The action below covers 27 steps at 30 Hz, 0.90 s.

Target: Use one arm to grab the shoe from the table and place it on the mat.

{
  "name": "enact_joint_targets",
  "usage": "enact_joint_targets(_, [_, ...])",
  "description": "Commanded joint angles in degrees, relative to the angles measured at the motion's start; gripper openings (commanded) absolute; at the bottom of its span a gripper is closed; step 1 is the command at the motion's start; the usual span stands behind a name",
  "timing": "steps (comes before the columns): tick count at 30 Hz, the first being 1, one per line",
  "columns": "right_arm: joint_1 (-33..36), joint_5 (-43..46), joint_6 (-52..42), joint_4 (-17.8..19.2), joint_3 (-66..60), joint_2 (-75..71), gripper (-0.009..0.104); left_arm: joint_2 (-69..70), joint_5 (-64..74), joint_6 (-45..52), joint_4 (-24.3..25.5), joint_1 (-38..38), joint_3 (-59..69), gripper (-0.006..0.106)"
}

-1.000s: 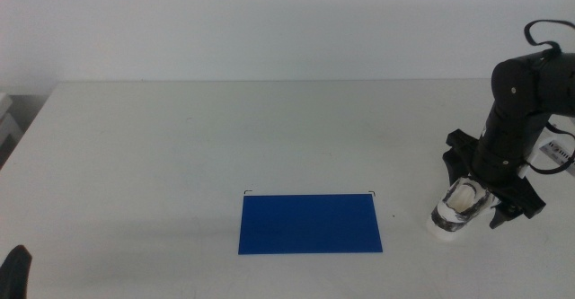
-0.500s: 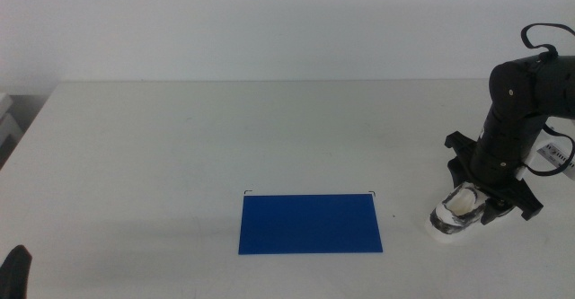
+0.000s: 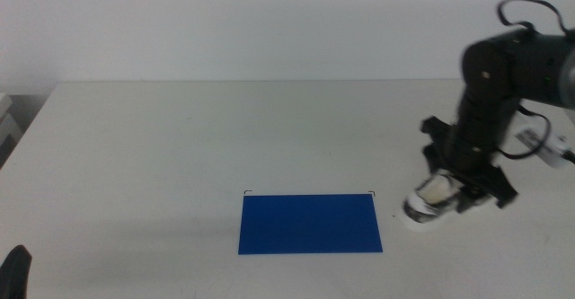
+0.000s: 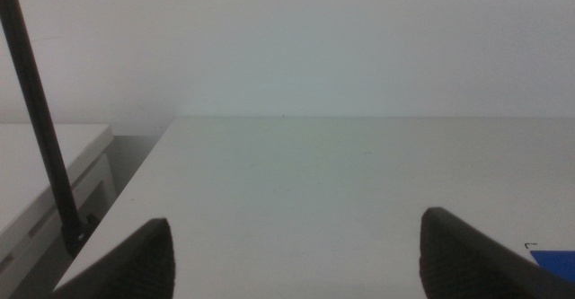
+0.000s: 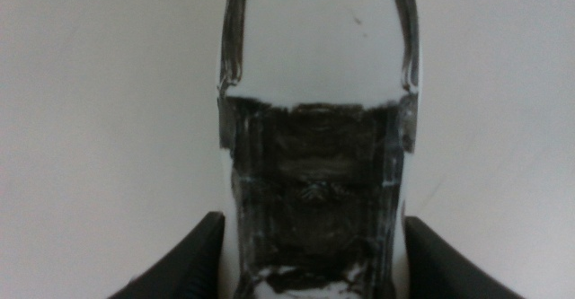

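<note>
Tabletop (image 3: 180, 137) broad, white. Mat (image 3: 310, 224) lies just left of right tool (image 3: 449, 194), long axis across tabletop. Shoe (image 3: 429, 202) pinched between partly closed jaws, near mat's right edge; right arm nearer. Left tool (image 4: 296, 250) spread wide, empty, waiting. Shoe now closer to mat than second ago.

The table (image 3: 180, 146) is plain white. The mat (image 3: 310, 224) on it is deep blue, with tiny black marks at its far corners. The shoe (image 3: 429, 202) is white with black and grey patches, and cream inside. The right arm (image 3: 490, 92) is black, and so are the gripper's (image 3: 463, 191) jaws.
</note>
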<state>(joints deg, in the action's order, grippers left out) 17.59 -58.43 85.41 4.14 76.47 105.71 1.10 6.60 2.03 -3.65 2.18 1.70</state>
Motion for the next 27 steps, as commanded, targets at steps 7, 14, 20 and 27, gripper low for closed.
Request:
enact_joint_targets(7, [9.62, -2.92, 5.77, 2.01, 9.71, -3.13, -0.003, 0.4, -4.63, -0.67, -0.74, -0.26, 0.29, 0.094])
enact_joint_targets(14, [16.33, -5.48, 10.13, 2.39, 15.5, -0.2, -0.003, 0.4, -4.63, -0.67, -0.74, -0.26, 0.29, 0.094])
enact_joint_targets(20, [20.33, -10.73, 11.14, 2.34, 22.27, 4.34, -0.003, 0.4, -4.63, -0.67, -0.74, -0.26, 0.29, 0.094])
enact_joint_targets(27, [21.63, -13.5, 11.14, 2.08, 26.68, 7.2, -0.003, 0.4, -4.63, -0.67, -0.74, -0.26, 0.29, 0.094])
